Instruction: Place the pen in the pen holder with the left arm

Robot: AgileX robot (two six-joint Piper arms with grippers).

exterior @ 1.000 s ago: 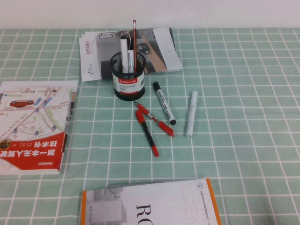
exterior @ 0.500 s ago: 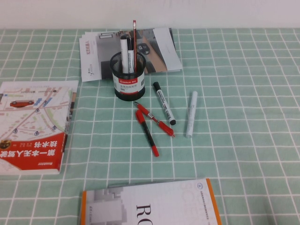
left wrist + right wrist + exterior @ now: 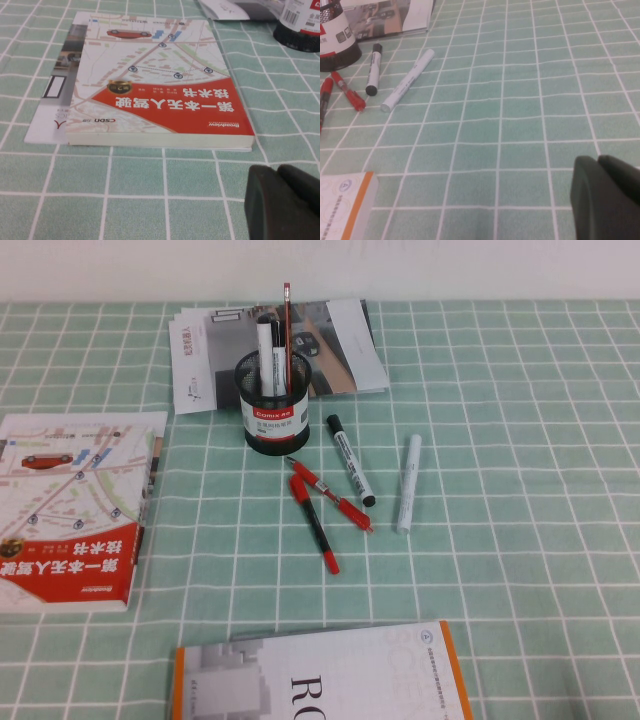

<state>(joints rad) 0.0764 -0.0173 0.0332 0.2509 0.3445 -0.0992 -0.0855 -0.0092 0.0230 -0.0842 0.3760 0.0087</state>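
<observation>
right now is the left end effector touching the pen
Apart. The high view shows the pen standing in the pen holder; the left end effector hovers beside the book.

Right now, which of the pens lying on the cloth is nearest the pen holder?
The upper red pen: its end almost reaches the black mesh pen holder. The black-capped white marker lies slightly further right. Left gripper and right gripper stay away.

High view angled down over table, both wrist views low near cloth, all sharing the pen holder (image 3: 275, 400).
</observation>
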